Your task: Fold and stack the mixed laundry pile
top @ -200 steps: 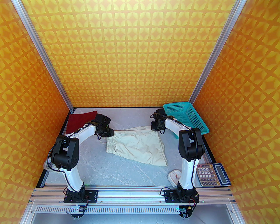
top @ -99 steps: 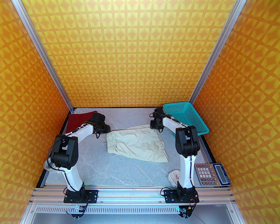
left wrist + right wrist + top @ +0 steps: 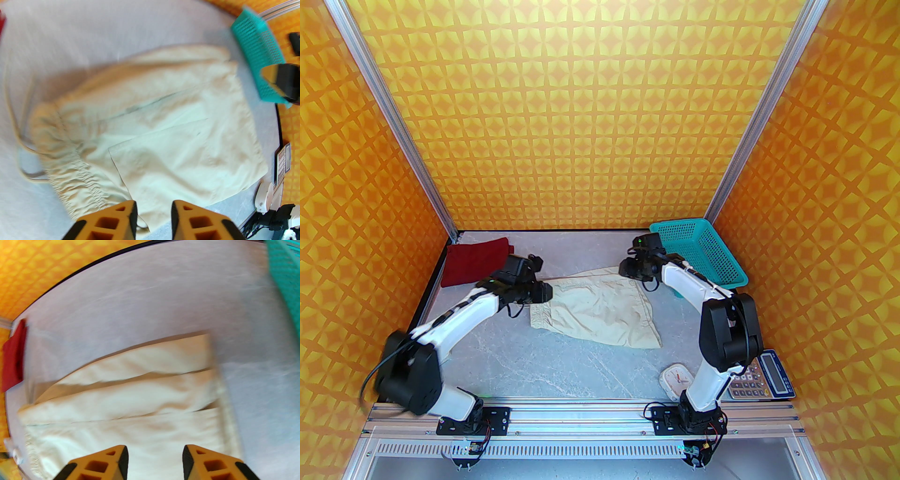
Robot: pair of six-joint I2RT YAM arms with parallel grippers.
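The cream-beige shorts (image 3: 600, 307) lie flat in the middle of the table, with the gathered waistband (image 3: 70, 168) at the left and the drawstring (image 3: 14, 121) trailing off it. A folded dark maroon-red shirt (image 3: 473, 260) rests in the far left corner, also seen as the red shirt (image 3: 13, 361) at the frame's left edge. My left gripper (image 3: 543, 290) hovers over the waistband end, open with nothing between its orange fingers (image 3: 121, 218). The right gripper (image 3: 626, 268) hangs open above the shorts' far right corner (image 3: 206, 352).
A teal mesh basket (image 3: 698, 253) stands at the far right, just behind the right arm. At the near right lie a white clock (image 3: 675, 379) and a calculator (image 3: 761, 375). Orange patterned walls close in the back and both sides.
The right gripper opened and let go of the shorts' far corner, then drew slightly back. My left arm dropped its elbow and swung its gripper right, over the waistband.
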